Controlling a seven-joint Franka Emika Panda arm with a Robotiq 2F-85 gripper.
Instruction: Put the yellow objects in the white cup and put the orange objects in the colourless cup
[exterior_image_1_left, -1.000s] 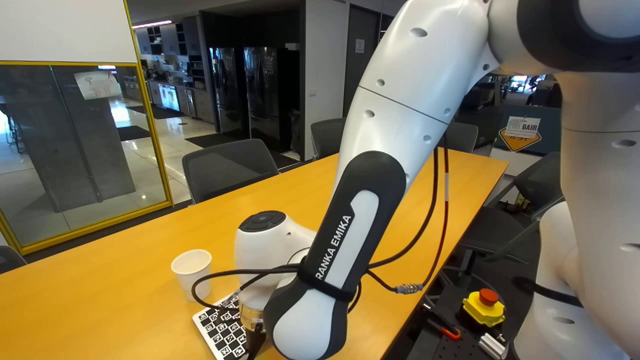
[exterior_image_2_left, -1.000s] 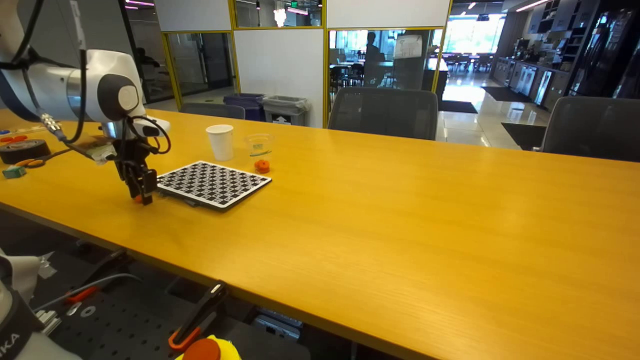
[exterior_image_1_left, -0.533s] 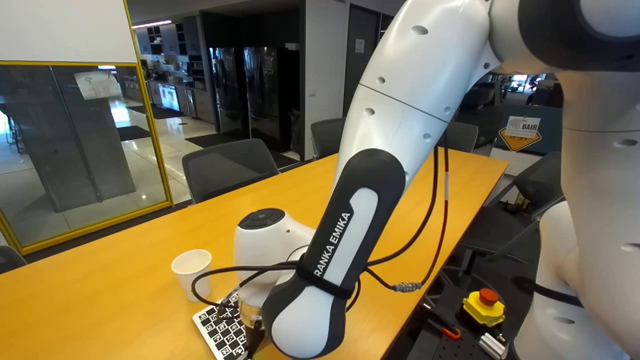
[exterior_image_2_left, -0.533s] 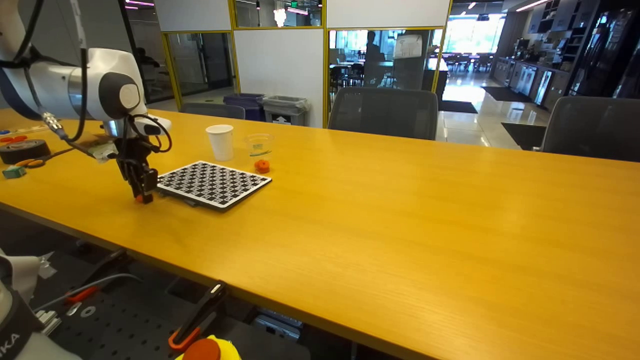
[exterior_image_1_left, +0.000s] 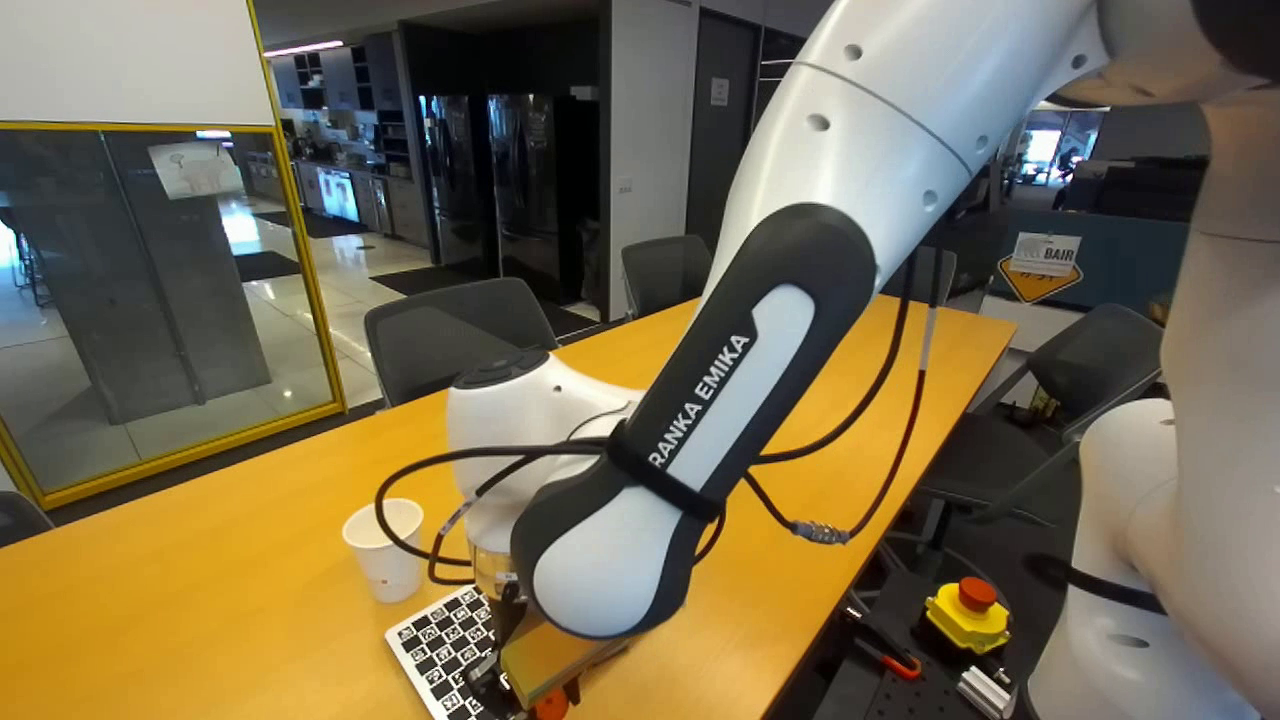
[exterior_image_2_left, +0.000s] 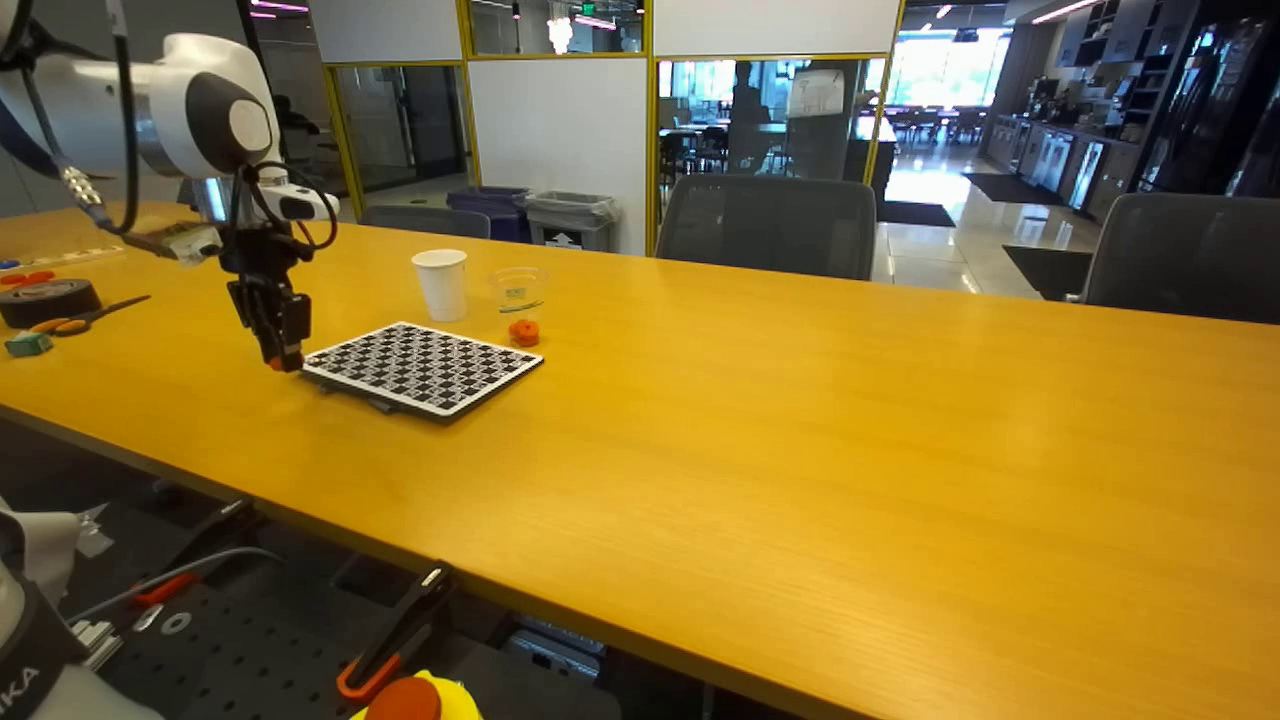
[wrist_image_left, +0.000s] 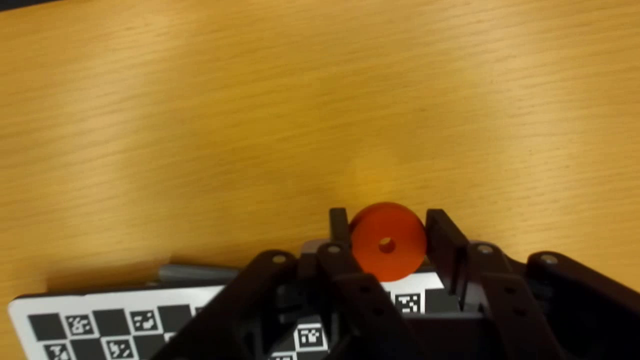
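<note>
– What's different from half a second ago?
– You've come up. Both exterior views have your arm (exterior_image_1_left: 790, 260) standing higher, and in an exterior view the orange disc (exterior_image_1_left: 551, 703) now shows beneath it, at the bottom edge. The white cup (exterior_image_2_left: 440, 288) and the colourless cup (exterior_image_2_left: 518, 290) haven't moved; both stand upright on the table (exterior_image_2_left: 800, 450).
– And the gripper?
– Your gripper (wrist_image_left: 389, 235) is clamped on that disc from both sides; the wrist view gives you the small hole in its middle. You have it near the edge of the patterned board (exterior_image_2_left: 425, 370), well apart from both cups.
– Any orange over by the cups?
– Yes, orange pieces (exterior_image_2_left: 524, 333) at the foot of the colourless cup. You can't tell from here whether they lie inside it or in front, nor how many there are.
– What can be read?
– Along your arm, "RANKA EMIKA", its start hidden by a black strap (exterior_image_1_left: 662, 484). On the sign (exterior_image_1_left: 1045, 252) at the back you get "BAIR", with the word before it blurred. The notice (exterior_image_1_left: 720, 92) on the door is too small to read.
</note>
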